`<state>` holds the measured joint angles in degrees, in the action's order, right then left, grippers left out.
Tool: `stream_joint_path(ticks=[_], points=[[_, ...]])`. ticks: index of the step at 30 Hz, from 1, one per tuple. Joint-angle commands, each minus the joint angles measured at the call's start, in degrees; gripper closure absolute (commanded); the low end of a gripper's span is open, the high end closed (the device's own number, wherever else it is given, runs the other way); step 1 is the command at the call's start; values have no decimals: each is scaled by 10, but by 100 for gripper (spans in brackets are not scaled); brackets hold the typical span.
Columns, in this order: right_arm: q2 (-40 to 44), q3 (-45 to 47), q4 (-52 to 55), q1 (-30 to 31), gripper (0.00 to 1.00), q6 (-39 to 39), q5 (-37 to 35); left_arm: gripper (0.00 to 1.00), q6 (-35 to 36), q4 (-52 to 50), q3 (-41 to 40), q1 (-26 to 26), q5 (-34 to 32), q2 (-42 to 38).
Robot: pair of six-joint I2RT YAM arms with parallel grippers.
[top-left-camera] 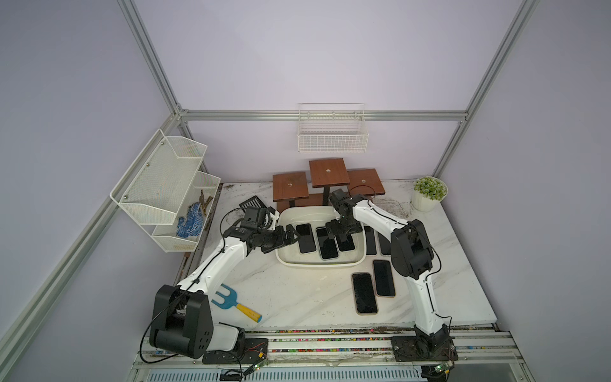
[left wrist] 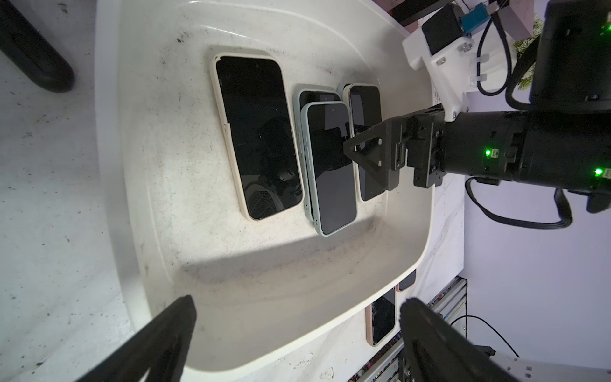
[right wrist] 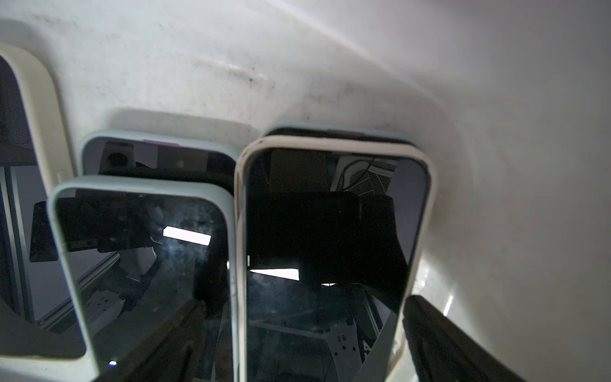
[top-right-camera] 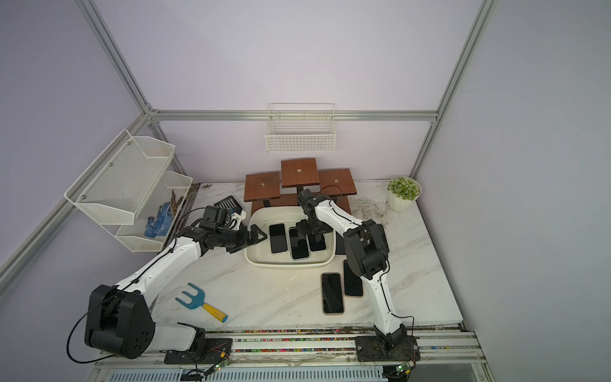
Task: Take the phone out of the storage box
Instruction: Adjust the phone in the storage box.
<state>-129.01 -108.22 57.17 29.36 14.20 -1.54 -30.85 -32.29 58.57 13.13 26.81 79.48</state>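
Observation:
The storage box (top-left-camera: 317, 264), a shallow white tub (left wrist: 158, 185), sits mid-table. Several dark-screened phones lie in it: a cream-cased phone (top-left-camera: 305, 238) on the left, a pale-blue-cased one (left wrist: 330, 168) stacked on another, and a cream-cased phone (right wrist: 330, 248) on the right with a further one beneath. My right gripper (top-left-camera: 344, 233) is down inside the box, open, its fingers on either side of that right phone (right wrist: 304, 301). My left gripper (top-left-camera: 292, 236) hovers open at the box's left rim (left wrist: 299, 301), holding nothing.
Several more phones (top-left-camera: 364, 292) lie on the marble table to the right of the box. A blue garden fork (top-left-camera: 234, 302) lies front left. Brown wooden stands (top-left-camera: 327, 180) are behind the box, a potted plant (top-left-camera: 429, 193) back right, and a mesh shelf (top-left-camera: 165, 185) on the left wall.

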Motion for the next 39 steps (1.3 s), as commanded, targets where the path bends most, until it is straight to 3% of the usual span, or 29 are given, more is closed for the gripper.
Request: stream_joint_path(ticks=[1,12,20,30,39], points=[[-45,25,23,4,7,12,30,0,6,9,-5,-5,4,-21],[20,61,-45,17,12,-4,141,0,-4,29,-13,-5,8,-14],[22,31,-16,16,4,10,32,0,-9,35,-14,-6,10,-10],[-22,4,27,16,1,15,-29,0,-1,27,-8,-6,7,-6],[-34,-14,53,13,9,12,-80,0,2,27,0,-8,10,5]])
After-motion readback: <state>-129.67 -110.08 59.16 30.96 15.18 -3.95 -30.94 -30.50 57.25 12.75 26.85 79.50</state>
